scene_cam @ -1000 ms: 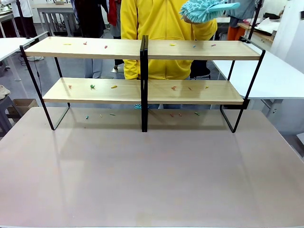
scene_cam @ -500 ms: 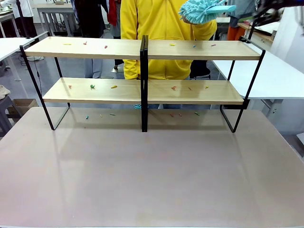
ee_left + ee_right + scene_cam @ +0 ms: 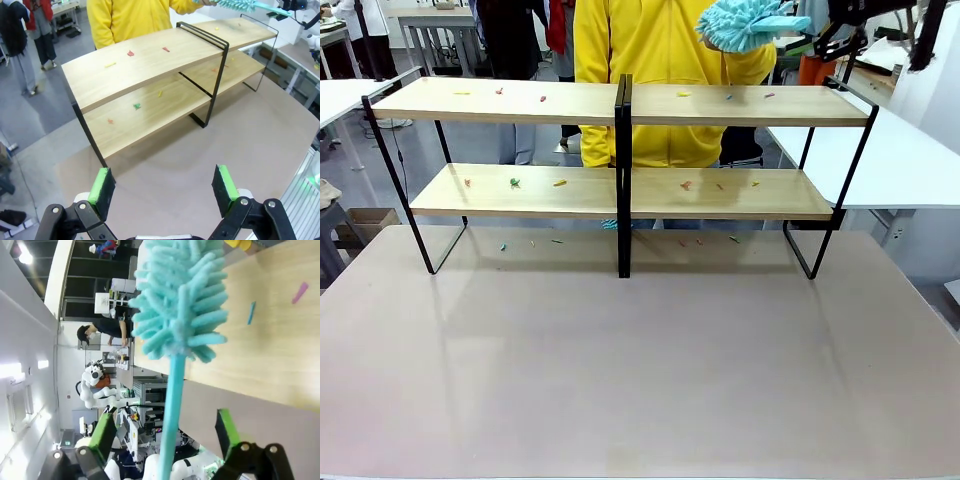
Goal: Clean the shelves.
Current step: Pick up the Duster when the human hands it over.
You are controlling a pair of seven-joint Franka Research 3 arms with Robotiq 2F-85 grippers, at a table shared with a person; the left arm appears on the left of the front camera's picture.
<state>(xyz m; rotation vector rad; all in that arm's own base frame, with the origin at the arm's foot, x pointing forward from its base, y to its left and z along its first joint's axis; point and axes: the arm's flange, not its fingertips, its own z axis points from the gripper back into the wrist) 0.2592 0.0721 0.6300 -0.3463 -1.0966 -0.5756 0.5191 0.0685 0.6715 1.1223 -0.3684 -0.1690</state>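
Between the green pads [image 3: 105,432] of your right tool [image 3: 165,432], the teal handle of a duster [image 3: 180,305] ran up the middle of the wrist view. The jaws stood wide, with clear space at either side of the handle, and they gripped nothing. Whether the handle lay within the fingers' reach or a little beyond them could not be told. Beyond the tool, the fluffy head of the duster hung over a light wood board of the shelves [image 3: 270,340], where a few small coloured scraps [image 3: 251,312] lay.

From the front, your right tool [image 3: 832,42] sat high, just beside the handle end of the duster [image 3: 745,20]. A person [image 3: 660,60] in a yellow top held the duster up from behind the shelves [image 3: 620,190]. The tool was above the upper board at the rack's right end and touched none of it.

Your left tool [image 3: 163,185] hovered over the bare counter [image 3: 240,140], its jaws wide and empty. The shelves [image 3: 150,75] stood well ahead of it, upright on the counter, with scraps scattered on both tiers.
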